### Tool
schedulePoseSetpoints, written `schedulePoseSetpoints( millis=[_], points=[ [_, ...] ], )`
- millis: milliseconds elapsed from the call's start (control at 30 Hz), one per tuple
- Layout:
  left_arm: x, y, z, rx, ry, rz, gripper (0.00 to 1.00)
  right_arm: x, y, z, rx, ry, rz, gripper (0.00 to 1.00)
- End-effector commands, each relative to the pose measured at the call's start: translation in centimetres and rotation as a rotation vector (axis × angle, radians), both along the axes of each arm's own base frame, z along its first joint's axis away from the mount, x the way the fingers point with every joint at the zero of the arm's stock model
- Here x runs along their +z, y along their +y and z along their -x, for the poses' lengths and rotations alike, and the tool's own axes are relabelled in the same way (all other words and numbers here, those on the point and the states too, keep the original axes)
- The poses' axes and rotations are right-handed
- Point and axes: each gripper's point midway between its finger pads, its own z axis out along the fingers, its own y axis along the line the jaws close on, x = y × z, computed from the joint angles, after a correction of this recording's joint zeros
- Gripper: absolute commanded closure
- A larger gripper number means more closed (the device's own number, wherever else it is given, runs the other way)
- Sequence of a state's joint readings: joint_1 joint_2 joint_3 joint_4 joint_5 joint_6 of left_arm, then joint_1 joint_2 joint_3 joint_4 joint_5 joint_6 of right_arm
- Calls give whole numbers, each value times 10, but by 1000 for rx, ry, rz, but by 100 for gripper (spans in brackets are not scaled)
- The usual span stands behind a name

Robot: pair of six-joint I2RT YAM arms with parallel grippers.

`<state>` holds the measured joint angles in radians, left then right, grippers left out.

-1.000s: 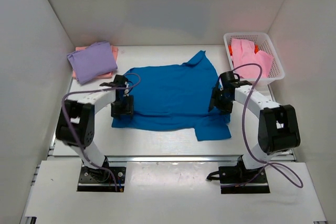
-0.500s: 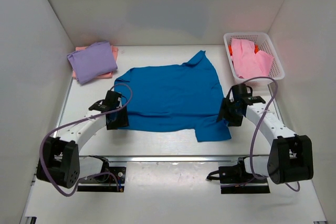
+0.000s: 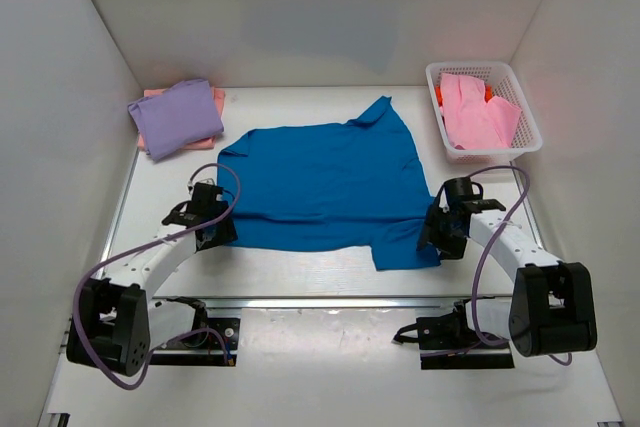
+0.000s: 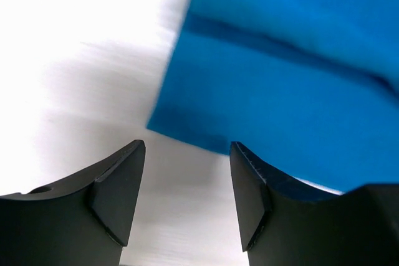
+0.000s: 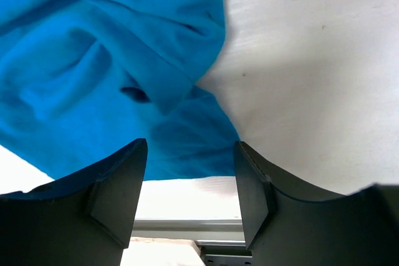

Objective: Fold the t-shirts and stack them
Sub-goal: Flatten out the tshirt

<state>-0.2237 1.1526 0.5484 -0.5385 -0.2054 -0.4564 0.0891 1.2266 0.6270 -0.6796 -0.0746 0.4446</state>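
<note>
The bright blue t-shirt (image 3: 325,182) lies spread flat in the middle of the bench (image 3: 300,269), with one sleeve pointing toward the far wall and the other lying at its near right corner

The left end effector (image 3: 218,232) sits low at the shirt's near left corner. In the left wrist view its two dark fingers (image 4: 118,185) are spread apart with nothing between them — only bare bench shows in the gap, and the blue corner lies just beyond the tips. Whether the fingers touch the cloth cannot be told

The right end effector (image 3: 432,239) is at the near right sleeve. Its fingers (image 5: 118,182) are also spread and grip nothing. Beyond them the right wrist view shows rumpled blue cloth with soft folds on the left and bare bench on the right

At the far left corner of the bench a folded lavender t-shirt (image 3: 175,117) rests on a salmon t-shirt (image 3: 219,100) — only the edges of the lower one show. At the far right stands a white mesh basket (image 3: 490,154) holding a loosely bunched light pink t-shirt (image 3: 478,112), with a bit of orange t-shirt (image 3: 439,102) showing beside it
</note>
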Motion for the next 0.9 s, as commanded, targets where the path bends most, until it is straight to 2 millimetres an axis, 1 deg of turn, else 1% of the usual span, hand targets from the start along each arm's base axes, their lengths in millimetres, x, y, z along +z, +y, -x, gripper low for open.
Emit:
schedulePoseSetpoints(
  millis=[0, 33, 100, 133, 233, 300, 400, 433, 500, 533, 567, 600, 633, 667, 700, 733, 767, 833, 867],
  points=[
    [7, 10, -11, 44, -65, -21, 32, 5, -9, -7, -15, -55, 44, 45],
    [8, 10, -12, 43, -66, -22, 32, 10, -11, -10, -22, -74, 55, 45],
    [2, 13, -10, 46, -47, -36, 31, 10, -12, -8, -12, -72, 63, 45],
    [1, 13, -10, 41, -41, -38, 31, 10, -19, -6, -25, -70, 97, 45],
    [-7, 12, -9, 39, -17, -37, 31, 9, -19, -9, -38, -80, 88, 45],
    [-10, 13, -9, 41, -6, -36, 32, 4, -20, -5, -37, -51, 106, 45],
    [-17, 8, -7, 24, 16, -28, 33, -4, -19, 0, -34, -25, 116, 45],
    [-20, 7, -5, 19, 28, -30, 35, -11, -19, 5, -37, -1, 121, 44],
    [-23, 3, -3, 0, 41, -20, 52, -12, -15, 5, -11, -3, 124, 44],
    [-23, 4, -6, 7, 31, -14, 59, -14, -13, 6, -13, 7, 125, 44],
    [-24, 1, -5, -7, 39, -3, 75, -14, -10, 4, 3, -4, 116, 45],
    [-28, 2, -1, -5, 59, -7, 88, -17, -6, 7, 9, 12, 103, 47],
    [-25, 1, -5, -8, 47, -5, 89, -17, -3, 6, 10, 6, 83, 48],
    [-25, 3, -6, 0, 45, -6, 90, -19, 2, 7, 22, 10, 72, 50],
    [-26, 0, -5, -17, 51, 1, 93, -20, 4, 8, 22, 12, 69, 59],
    [-25, -1, -5, -19, 48, 5, 98, -20, 12, 9, 41, 11, 36, 70],
    [-26, -2, -6, -19, 50, 10, 100, -20, 20, 10, 54, 15, -7, 100],
    [-26, -7, -6, -42, 53, 32, 100, -18, 31, 10, 98, 13, -65, 100],
    [-24, -10, -5, -56, 57, 46, 100, -12, 37, 6, 121, -3, -93, 100]
  ],
)
